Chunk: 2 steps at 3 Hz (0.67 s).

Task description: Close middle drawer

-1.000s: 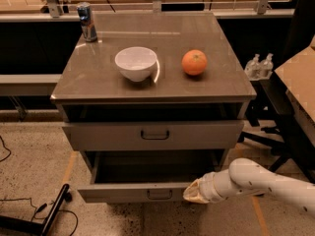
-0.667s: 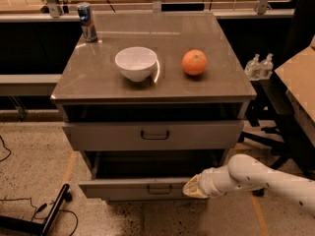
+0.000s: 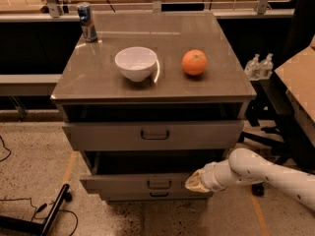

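The middle drawer [image 3: 123, 182] of the grey metal cabinet sticks out a short way, its low flat front carrying a small dark loop handle [image 3: 159, 184]. A dark gap shows above its tray. My gripper [image 3: 193, 184] comes in from the right on a white arm [image 3: 256, 173], and its tan tip rests against the right end of the drawer front. The fingers look pressed together with nothing between them. The taller top drawer [image 3: 153, 134] is above, and the lowest drawer's front [image 3: 158, 194] shows just below.
On the cabinet top [image 3: 98, 82] stand a white bowl [image 3: 136, 63], an orange [image 3: 194, 63] and a blue can [image 3: 87, 21]. A dark chair [image 3: 290, 82] and two bottles [image 3: 260, 65] are to the right. Cables and a black bar [image 3: 49, 215] lie on the floor at the left.
The middle drawer has slid further into the cabinet. My gripper has moved with it toward the cabinet, staying on the right end of its front.
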Available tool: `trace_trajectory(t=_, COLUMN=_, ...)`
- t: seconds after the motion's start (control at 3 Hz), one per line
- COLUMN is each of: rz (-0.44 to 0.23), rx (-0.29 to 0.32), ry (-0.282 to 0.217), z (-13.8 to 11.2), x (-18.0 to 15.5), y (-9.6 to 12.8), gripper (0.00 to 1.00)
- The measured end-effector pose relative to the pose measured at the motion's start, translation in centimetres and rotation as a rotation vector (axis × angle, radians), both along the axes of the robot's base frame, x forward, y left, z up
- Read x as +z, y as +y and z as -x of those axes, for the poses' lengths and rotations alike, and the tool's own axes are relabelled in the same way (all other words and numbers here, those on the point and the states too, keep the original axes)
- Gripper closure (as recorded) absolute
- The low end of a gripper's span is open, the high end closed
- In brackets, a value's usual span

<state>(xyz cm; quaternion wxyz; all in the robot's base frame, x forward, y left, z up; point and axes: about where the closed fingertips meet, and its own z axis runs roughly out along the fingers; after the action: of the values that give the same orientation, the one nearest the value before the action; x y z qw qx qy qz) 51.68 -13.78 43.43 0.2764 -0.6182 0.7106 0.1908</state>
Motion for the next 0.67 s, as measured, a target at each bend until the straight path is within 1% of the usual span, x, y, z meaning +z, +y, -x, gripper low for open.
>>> trace_trajectory(t=0.33, rz=-0.001, rx=0.012, ry=-0.030, z=0.2, x=-0.8, y=1.0, gripper=1.00)
trace_trajectory(t=0.67, rz=0.003, rx=0.040, ry=-0.054, z=0.7, x=-1.8, y=2.2, gripper=1.00)
